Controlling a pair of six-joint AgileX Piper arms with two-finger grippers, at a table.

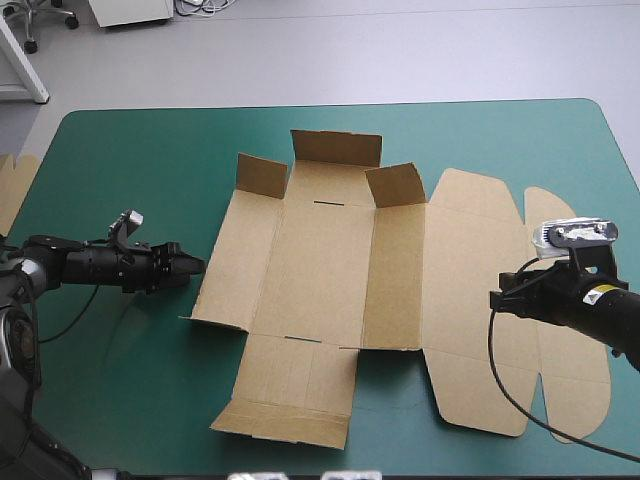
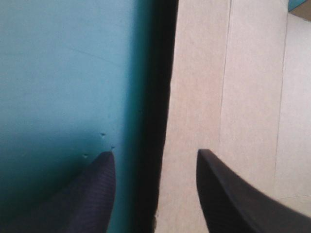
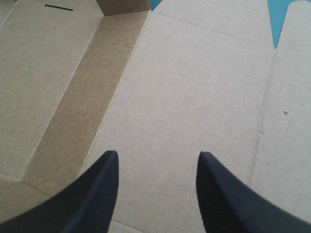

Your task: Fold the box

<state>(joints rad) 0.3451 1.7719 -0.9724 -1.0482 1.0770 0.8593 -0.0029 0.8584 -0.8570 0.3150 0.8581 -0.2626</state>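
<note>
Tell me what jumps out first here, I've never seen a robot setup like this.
The big brown box dominates: a cut sheet lying mostly flat across the teal-green table, with a few flaps at its far end standing up. Two black grippers flank it, both open: the left gripper at the sheet's left edge, the right gripper over its broad right-hand panel.

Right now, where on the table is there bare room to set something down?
Bare teal-green cover lies along the far edge beyond the flat brown cardboard box, and at the near left corner, nearer than the left gripper. The middle and right are crowded: the box fills them, the right gripper over it.
</note>
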